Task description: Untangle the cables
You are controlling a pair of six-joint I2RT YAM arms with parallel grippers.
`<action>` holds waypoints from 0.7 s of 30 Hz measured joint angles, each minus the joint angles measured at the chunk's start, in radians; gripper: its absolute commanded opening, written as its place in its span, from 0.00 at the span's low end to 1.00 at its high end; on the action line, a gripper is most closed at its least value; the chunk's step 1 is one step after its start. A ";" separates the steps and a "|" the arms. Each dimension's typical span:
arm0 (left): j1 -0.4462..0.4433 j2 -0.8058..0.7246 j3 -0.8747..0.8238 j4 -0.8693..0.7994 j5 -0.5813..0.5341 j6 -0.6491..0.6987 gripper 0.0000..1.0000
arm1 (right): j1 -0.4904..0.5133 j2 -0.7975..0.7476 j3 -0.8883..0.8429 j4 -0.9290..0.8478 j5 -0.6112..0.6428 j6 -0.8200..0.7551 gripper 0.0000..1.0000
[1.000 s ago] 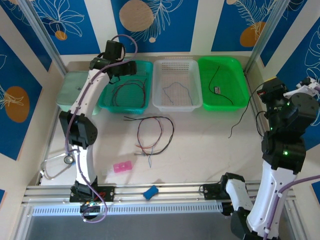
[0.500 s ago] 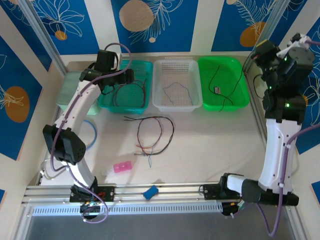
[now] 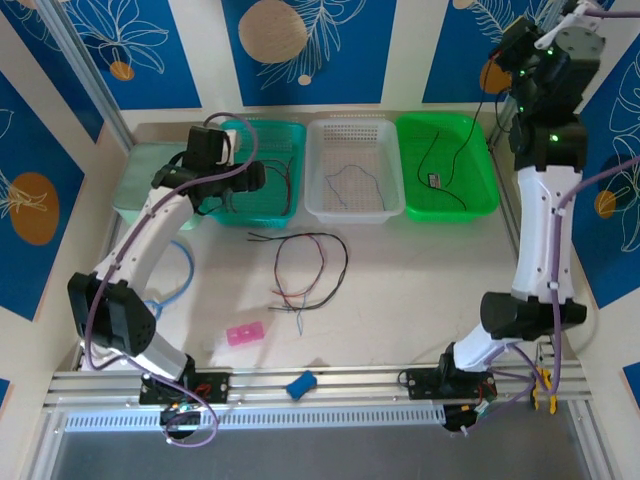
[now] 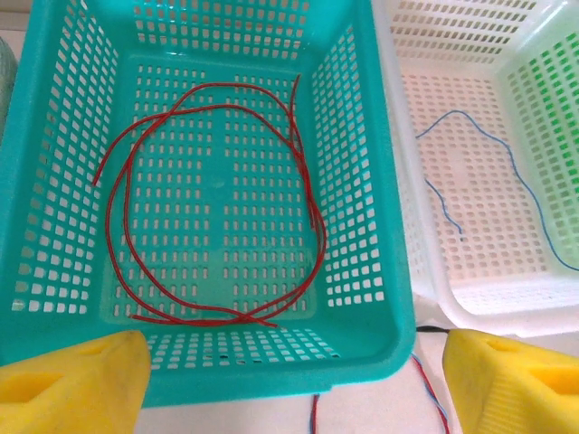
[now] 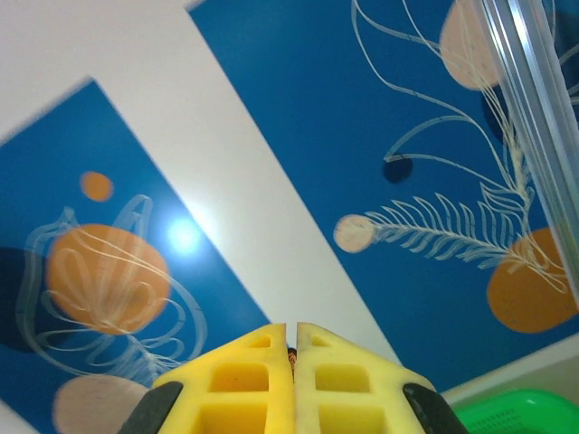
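The table point(image 3: 400, 270) carries three baskets in a row at its far side, and the white basket point(image 3: 318, 170) stands in the middle of them. The right arm point(image 3: 535, 220) rises tall to the right of the white basket, well above it, and the left arm point(image 3: 150, 230) leans in from its left. The teal basket point(image 4: 380, 226) touches the white basket's left wall, and the green basket point(image 3: 480, 170) sits just beside its right wall. The left gripper point(image 4: 289, 380) hangs over the teal basket's near rim, left of the white basket, with its yellow pads point(image 4: 72, 380) spread wide and holding nothing. The right gripper point(image 5: 291, 348) is high up and to the right of the white basket, pads pressed together on a dark sliver that seems to be the black cable point(image 3: 428, 150) trailing from the green basket. The loose tangle point(image 3: 310, 265) of red, black and bluish cables lies on the table just in front of the white basket. A red cable point(image 4: 217, 85) loops inside the teal basket, and a blue cable point(image 4: 452, 112) lies in the white basket itself. A pink block point(image 3: 244, 333) and a blue block point(image 3: 300, 383) lie nearer than the tangle.
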 measured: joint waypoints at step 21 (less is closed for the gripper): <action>-0.020 -0.116 -0.116 -0.006 0.007 -0.009 0.85 | 0.023 0.018 -0.749 0.186 0.142 0.001 0.00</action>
